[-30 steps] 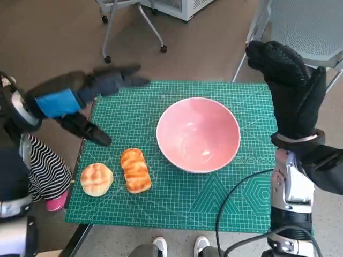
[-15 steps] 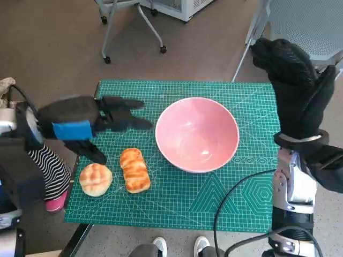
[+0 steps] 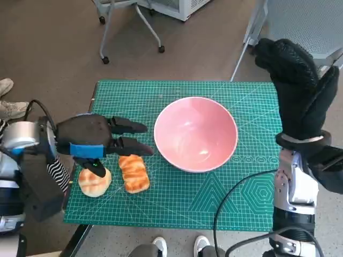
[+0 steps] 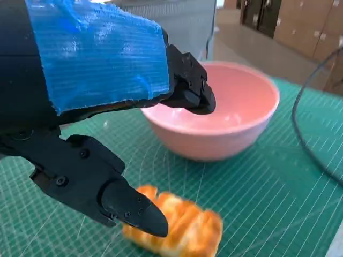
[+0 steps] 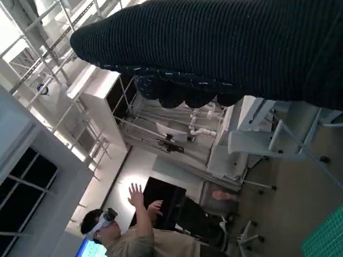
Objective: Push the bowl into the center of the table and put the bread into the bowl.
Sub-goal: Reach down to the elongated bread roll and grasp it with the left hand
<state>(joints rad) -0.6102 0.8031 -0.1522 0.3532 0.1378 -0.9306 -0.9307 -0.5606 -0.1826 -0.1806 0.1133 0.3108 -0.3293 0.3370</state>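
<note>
place: looks like a robotics lab or test room, not anybody's home
worktop: small table [image 3: 80,231] under a green gridded cutting mat [image 3: 214,198], proper workshop gear
floor: plain brown, with a wheeled chair base [image 3: 128,27] and a white cabinet [image 3: 179,6] on it
cabling: black cable [image 3: 236,195] trailing loose over the mat
people: person [image 5: 136,235] with a headset on, one arm raised, beside a dark screen [image 5: 161,201]
background: high ceiling with metal racks and railings [image 5: 48,53], pretty industrial
</note>
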